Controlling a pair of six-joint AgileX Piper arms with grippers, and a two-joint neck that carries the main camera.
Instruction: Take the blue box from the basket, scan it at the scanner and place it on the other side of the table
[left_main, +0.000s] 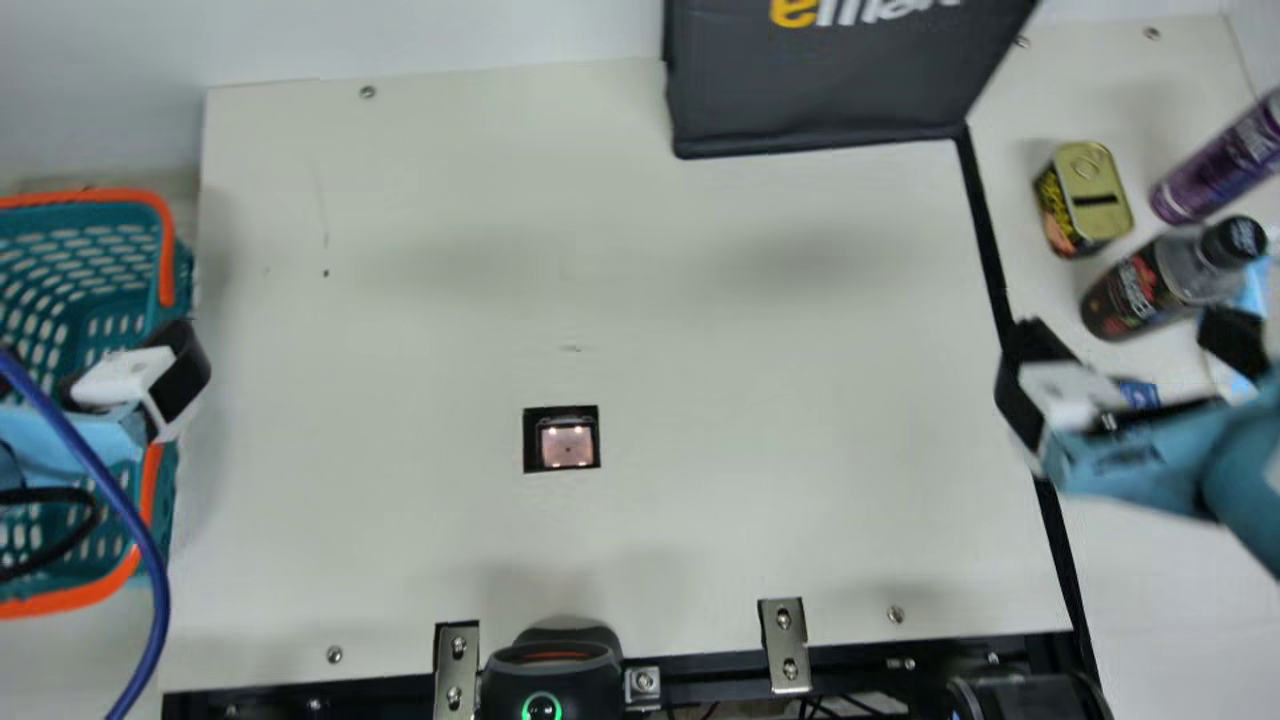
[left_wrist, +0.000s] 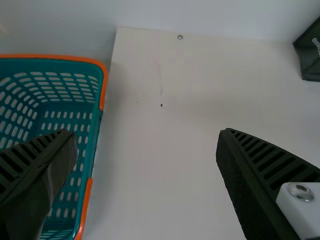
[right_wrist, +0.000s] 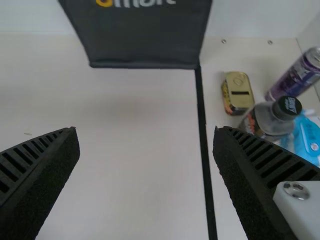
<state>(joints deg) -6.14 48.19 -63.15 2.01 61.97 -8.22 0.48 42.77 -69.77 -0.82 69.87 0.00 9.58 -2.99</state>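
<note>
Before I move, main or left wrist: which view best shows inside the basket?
The left wrist view: the basket looks large, its far inside walls visible, though the left pincer covers part. The main view includes the near rim, but the left arm crosses the middle.

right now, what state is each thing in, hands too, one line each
Left hand: open, holding nothing
Right hand: open, holding nothing
Basket: upright, open-topped
Scanner window: face up, uncovered
Black device: green ring lit
Tin: closed, ring pull down
Bottle: upright, capped
Purple can: upright
Black bag: standing
</note>
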